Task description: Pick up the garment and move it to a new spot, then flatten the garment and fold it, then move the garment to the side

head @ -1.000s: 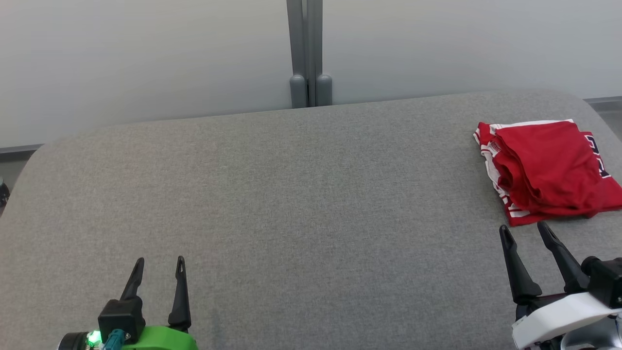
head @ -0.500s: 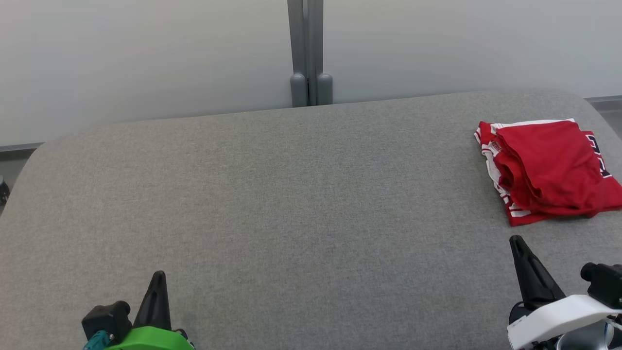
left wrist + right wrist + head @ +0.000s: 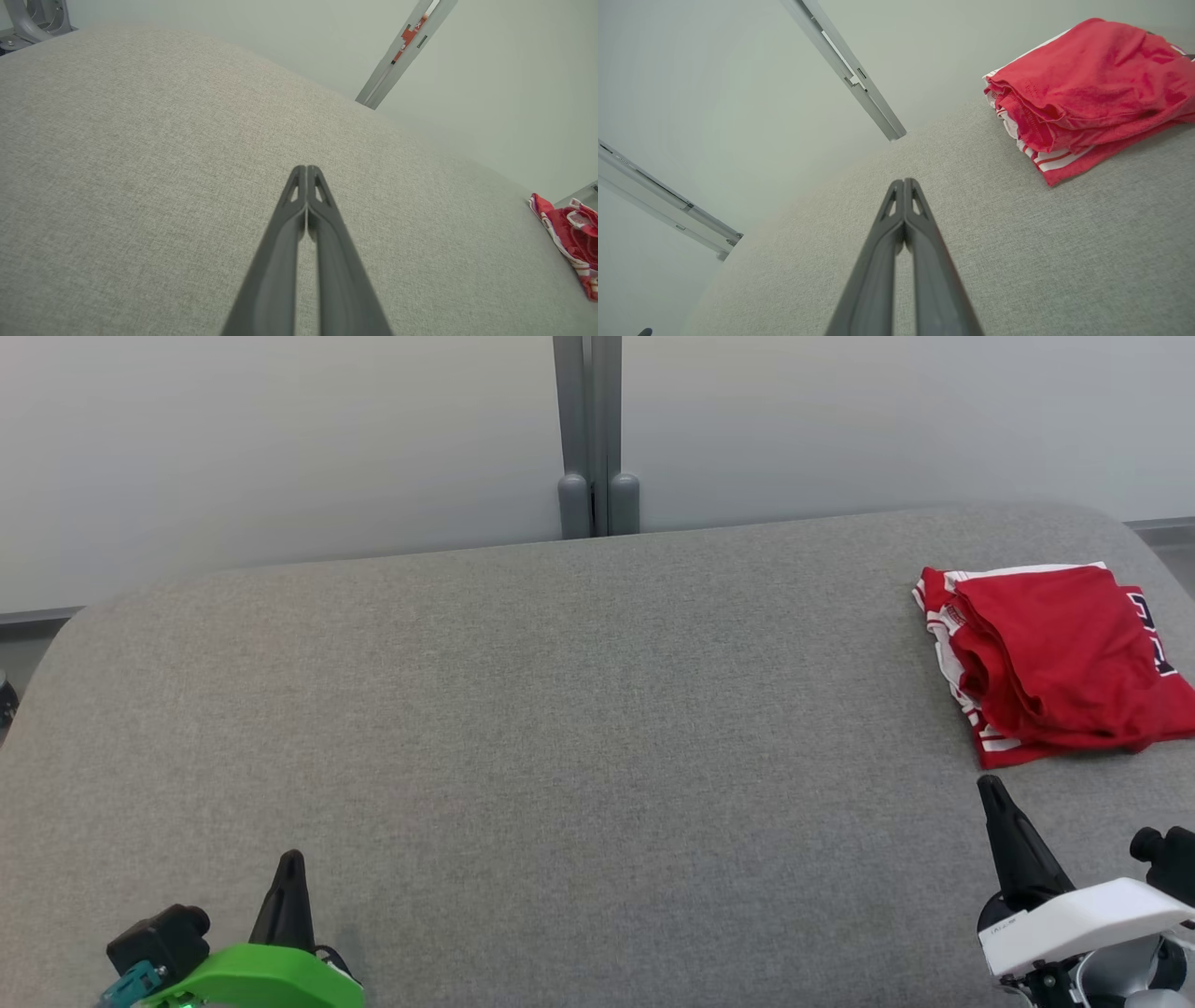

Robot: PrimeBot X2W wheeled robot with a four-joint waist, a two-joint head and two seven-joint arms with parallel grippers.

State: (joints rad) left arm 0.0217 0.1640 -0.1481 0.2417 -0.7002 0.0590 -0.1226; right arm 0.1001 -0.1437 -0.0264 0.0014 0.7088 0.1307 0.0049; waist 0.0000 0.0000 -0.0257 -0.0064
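Right edge, mid-frame: folded red shirt point(image 3: 1055, 663) on grey table point(image 3: 560, 709) | lower left: left gripper point(image 3: 289, 868) closed, empty | lower right: right gripper point(image 3: 991, 795) closed, empty

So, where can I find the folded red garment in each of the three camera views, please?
Head view: the garment lies at the right edge, a little above the middle.
Left wrist view: the garment is at the far right edge, cut off by the frame.
Right wrist view: the garment is in the upper right corner.
Shared landmark: the grey cloth table under it.
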